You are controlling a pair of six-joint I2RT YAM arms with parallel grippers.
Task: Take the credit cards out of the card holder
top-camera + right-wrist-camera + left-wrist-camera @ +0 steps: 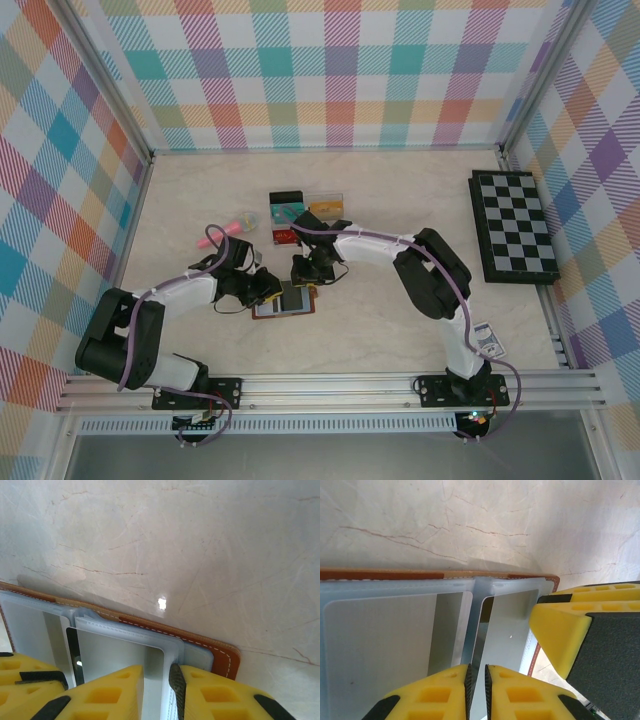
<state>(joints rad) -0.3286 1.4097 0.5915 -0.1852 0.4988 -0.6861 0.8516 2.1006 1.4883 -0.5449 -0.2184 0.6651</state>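
Observation:
The brown card holder (290, 303) lies open on the table between both arms. In the left wrist view its brown edge (380, 574) frames two blue-grey pocket pages, with a grey credit card (380, 645) showing inside the left one. My left gripper (476, 672) has its jaws almost together on the thin inner edge of the right-hand page; whether a card is in the pinch is hidden. My right gripper (157, 672) is part open at the outer edge of the pocket pages (115, 650), by the holder's corner (217, 655). From above, the left gripper (270, 292) and the right gripper (303, 275) nearly touch.
A clear plastic compartment box (305, 215) holding coloured cards stands just behind the holder. A pink and yellow item (225, 232) lies at the back left. A black-and-white chessboard (513, 225) rests along the right wall. The right gripper's yellow finger (560, 630) crowds the left wrist view.

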